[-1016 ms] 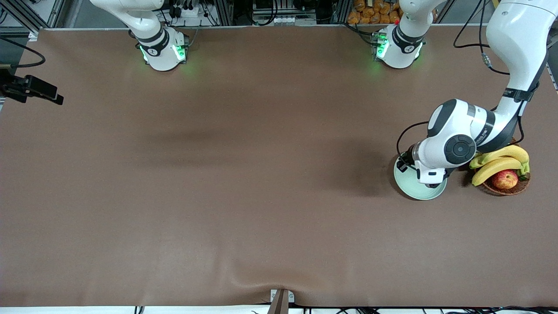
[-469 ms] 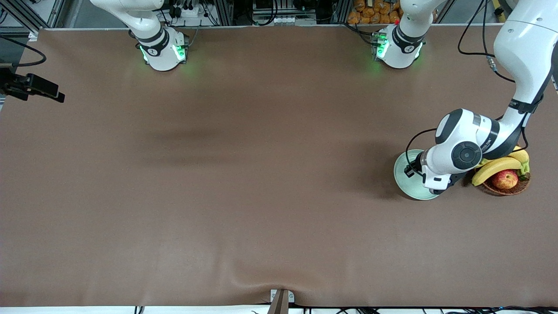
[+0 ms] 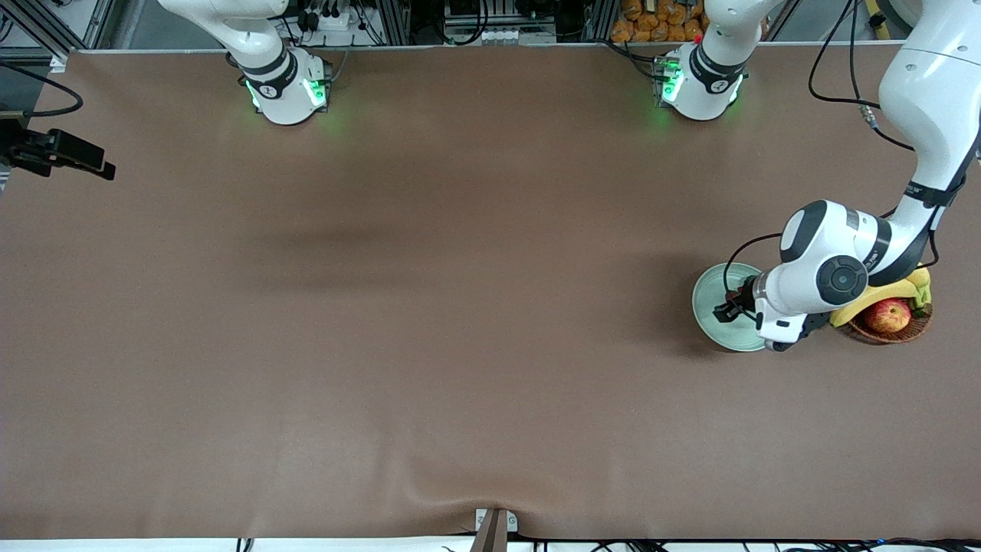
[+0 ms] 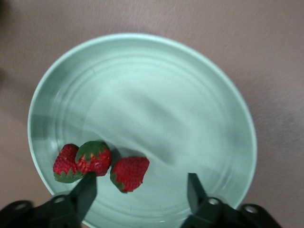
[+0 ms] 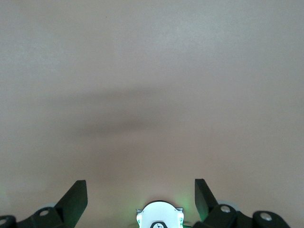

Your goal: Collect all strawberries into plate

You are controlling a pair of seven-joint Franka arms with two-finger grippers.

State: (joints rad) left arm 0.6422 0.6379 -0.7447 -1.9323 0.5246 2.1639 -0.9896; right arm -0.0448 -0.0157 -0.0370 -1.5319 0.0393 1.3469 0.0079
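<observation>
three strawberries (image 4: 96, 157), one plate (image 4: 142, 85), one basket (image 3: 889, 333), one apple (image 3: 887, 315), bananas (image 3: 881, 294)

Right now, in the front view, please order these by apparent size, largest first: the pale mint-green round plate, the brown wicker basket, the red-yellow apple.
1 and 2. Pale mint-green round plate and brown wicker basket: unsure, both partly hidden by the left arm.
3. Red-yellow apple, clearly smallest, in the basket.

You will find no readable text, label, brand or number on anything here. The arm bases (image 3: 287, 88) carry small dark marks, but you cannot make them out.
</observation>
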